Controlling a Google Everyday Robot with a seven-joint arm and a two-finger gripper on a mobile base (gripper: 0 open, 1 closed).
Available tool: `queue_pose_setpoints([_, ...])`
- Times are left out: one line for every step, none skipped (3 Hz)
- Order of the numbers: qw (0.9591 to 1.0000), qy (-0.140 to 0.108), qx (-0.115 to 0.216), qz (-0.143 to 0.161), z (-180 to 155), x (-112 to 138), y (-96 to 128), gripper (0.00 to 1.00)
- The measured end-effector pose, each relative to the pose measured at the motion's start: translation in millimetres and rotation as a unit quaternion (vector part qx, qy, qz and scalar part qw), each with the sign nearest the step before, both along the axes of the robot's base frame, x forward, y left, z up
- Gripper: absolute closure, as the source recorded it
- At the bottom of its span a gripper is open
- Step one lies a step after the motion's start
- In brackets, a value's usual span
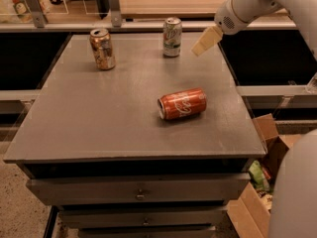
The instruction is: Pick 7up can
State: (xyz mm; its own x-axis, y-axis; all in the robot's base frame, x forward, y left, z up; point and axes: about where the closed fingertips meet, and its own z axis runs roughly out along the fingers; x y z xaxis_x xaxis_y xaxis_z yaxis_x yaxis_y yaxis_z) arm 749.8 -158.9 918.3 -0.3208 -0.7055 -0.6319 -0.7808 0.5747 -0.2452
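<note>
The 7up can (172,36) stands upright near the back edge of the grey table (89,118); it is pale silvery-white with green markings and a silver top. My gripper (205,40) hangs from the white arm at the upper right. It is just to the right of the can at about the can's height, a small gap away and not touching it. It holds nothing that I can see.
A gold-brown can (102,48) stands upright at the back left. A red-orange can with white script (182,103) lies on its side near the table's middle. Drawers (138,192) sit below the top. An open cardboard box with clutter (265,177) is at the lower right.
</note>
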Motion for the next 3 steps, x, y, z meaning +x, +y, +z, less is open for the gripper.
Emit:
queue_pose_setpoints([0.9990,-0.015,0.043,0.000,-10.6,29.5,18.3,0.00])
queue_pose_setpoints([0.9990,-0.015,0.043,0.000,-10.8,29.5,18.4,0.00])
queue_pose_setpoints([0.9984,-0.018,0.053,0.001,-15.5,32.6,23.9,0.00])
